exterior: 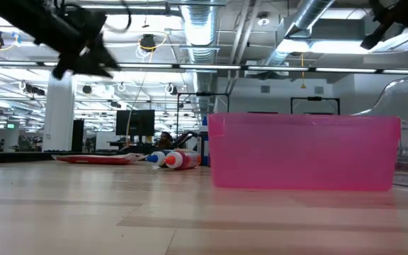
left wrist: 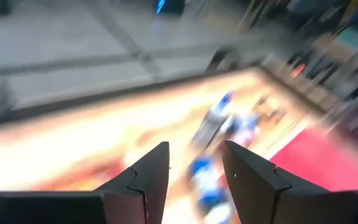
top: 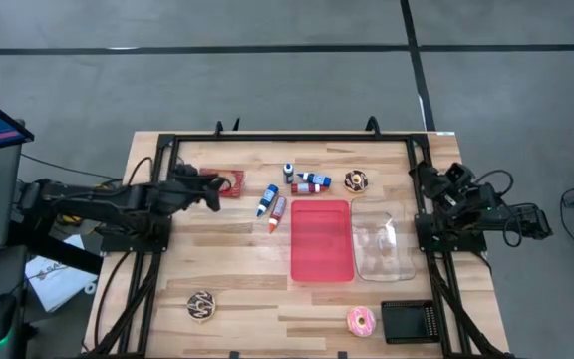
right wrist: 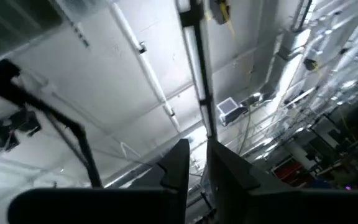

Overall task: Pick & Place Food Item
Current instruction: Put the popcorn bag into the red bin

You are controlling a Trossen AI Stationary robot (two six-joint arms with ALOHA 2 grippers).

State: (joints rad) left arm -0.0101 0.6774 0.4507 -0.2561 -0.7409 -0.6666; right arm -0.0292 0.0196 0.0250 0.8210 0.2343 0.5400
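Left gripper (top: 210,192) beside red packet (top: 229,183), empty.

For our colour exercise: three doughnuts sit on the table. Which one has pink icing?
The pink doughnut at the table's near edge, beside the black tray. The other two doughnuts are chocolate brown.

Bare table (top: 237,269) lies open left of pink bin (top: 321,240); bottles (top: 272,204) crowd behind.
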